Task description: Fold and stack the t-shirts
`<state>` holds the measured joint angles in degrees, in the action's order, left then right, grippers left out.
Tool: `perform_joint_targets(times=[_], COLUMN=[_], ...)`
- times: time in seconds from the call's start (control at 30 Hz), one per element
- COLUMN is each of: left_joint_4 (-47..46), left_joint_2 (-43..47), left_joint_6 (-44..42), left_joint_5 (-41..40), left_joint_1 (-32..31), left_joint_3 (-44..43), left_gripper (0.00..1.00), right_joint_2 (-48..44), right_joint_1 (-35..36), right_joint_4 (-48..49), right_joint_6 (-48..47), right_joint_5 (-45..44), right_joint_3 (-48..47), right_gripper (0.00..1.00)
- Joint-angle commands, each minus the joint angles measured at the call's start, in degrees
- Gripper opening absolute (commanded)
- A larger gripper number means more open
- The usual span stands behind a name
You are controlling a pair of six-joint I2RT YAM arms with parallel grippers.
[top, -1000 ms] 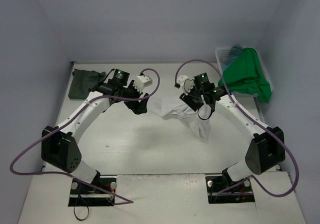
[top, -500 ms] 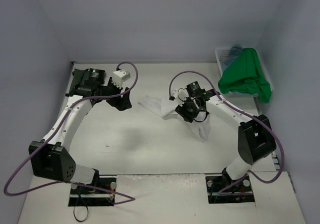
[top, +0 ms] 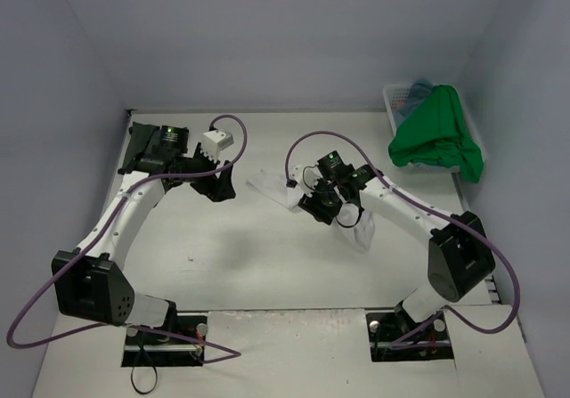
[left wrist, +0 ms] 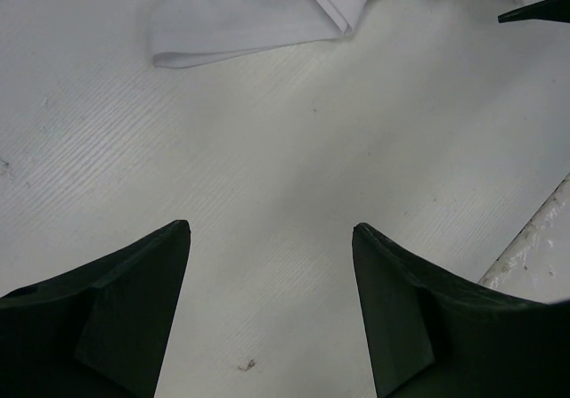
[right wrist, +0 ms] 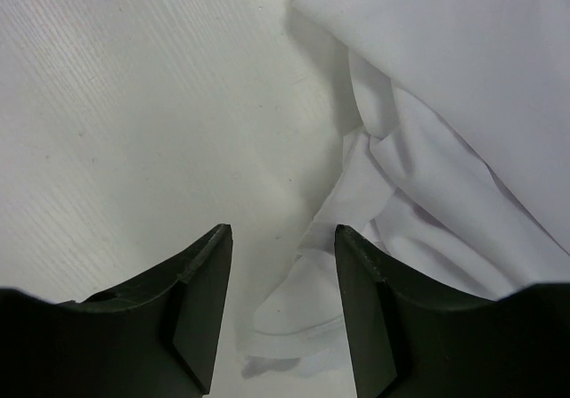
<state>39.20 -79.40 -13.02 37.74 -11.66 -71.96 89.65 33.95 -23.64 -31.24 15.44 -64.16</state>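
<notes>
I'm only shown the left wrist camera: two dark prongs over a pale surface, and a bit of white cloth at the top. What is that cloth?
Observer: From above, it is a crumpled white t-shirt lying in the middle of the workspace.
Visitor: Is anything holding it?
Observer: No. The right gripper hangs over the shirt's edge with its jaws apart, clamping nothing.
Visitor: Are there other clothes around?
Observer: Yes, a bright green t-shirt is draped over a white basket in the far right corner.
</notes>
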Motion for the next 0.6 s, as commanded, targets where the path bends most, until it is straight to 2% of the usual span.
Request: perform_joint_targets(times=[0.0,0.57], left_joint_4=[-0.9,-0.3], left_joint_2=[3.1,1.9], left_joint_6=[-0.6,-0.4], left_joint_5=[1.9,3.0], left_joint_1=[0.1,0.1], left_joint_3=[-1.0,-2.5], left_gripper=[0.68,0.68], right_joint_2=[-0.2,3.5], right_joint_1=[0.2,0.2], right_joint_4=[1.1,4.0], right_joint_6=[0.5,-2.0], right_joint_5=[-1.6,-4.5], right_joint_3=[0.0,0.2], right_gripper=[0.47,0.47])
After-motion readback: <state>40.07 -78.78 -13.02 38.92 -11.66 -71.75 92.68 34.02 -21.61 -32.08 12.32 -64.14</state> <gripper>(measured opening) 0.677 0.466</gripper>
